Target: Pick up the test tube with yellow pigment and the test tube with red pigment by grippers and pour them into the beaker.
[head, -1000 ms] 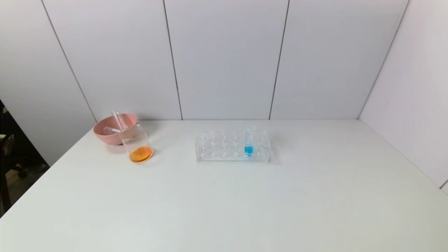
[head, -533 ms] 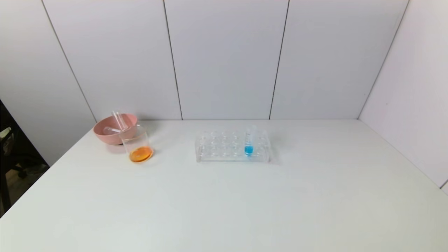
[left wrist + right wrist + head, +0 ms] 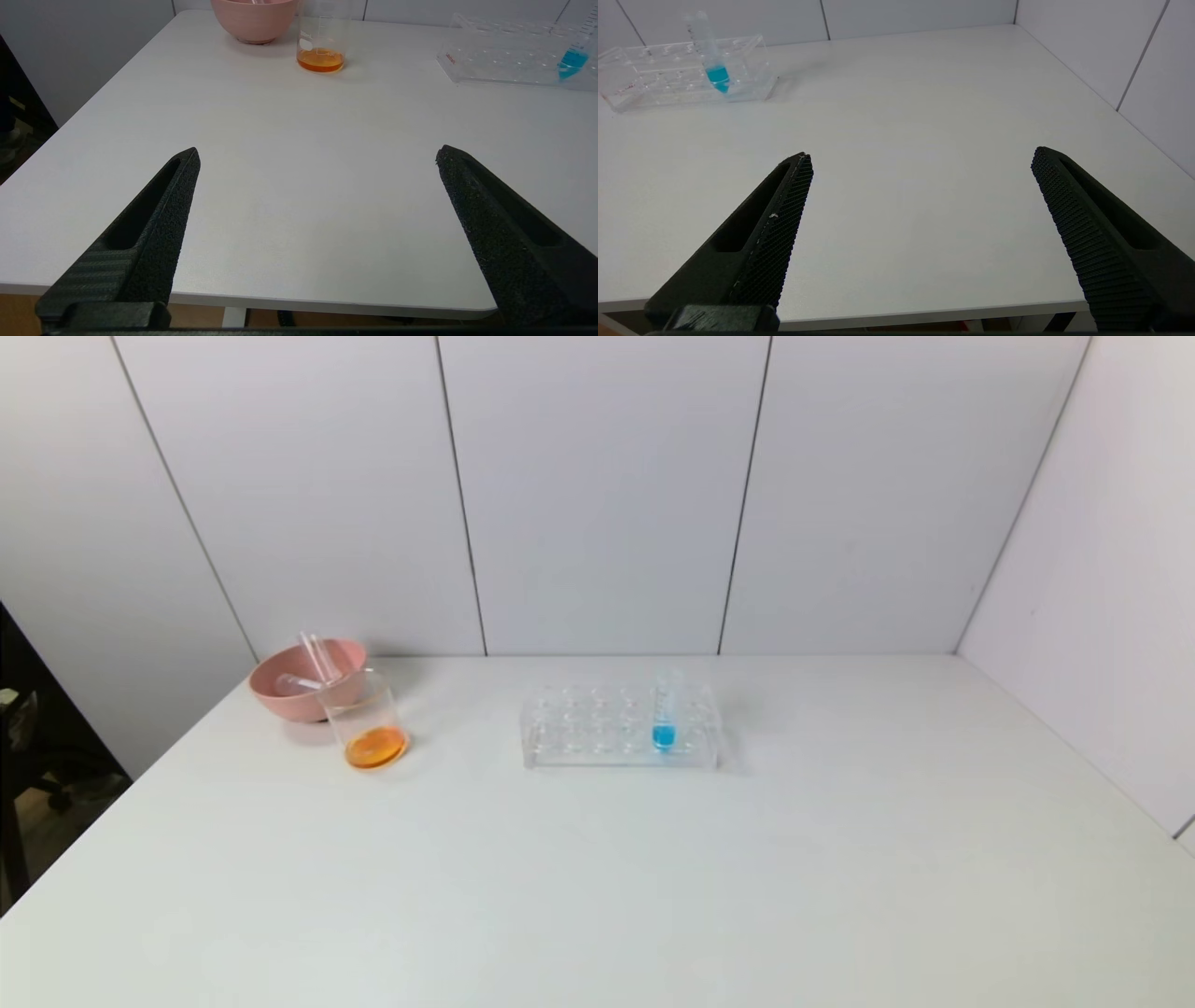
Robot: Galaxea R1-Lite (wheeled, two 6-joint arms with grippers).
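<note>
White tabletop on my head cam looks exactly like it did a second ago, nothing has budged. Neither claw shows up there. Beaker holds orange liquid and sits right against the pink bowl. Two emptied tubes lean in that bowl; can't tell which was the yellow one and which the red. The clear rack only has the blue tube upright in it.

Left wrist cam: left gripper has its jaws spread wide with nothing between them, hanging over the table's near edge. The beaker is far ahead of it, the bowl just beyond, nothing blocking the way. Graduation marks on the beaker show up here, not on the head cam.

Right wrist cam: right gripper is likewise wide apart and holding nothing. Rack and blue tube sit well ahead, off toward my left arm's side. Beaker isn't in this one.
</note>
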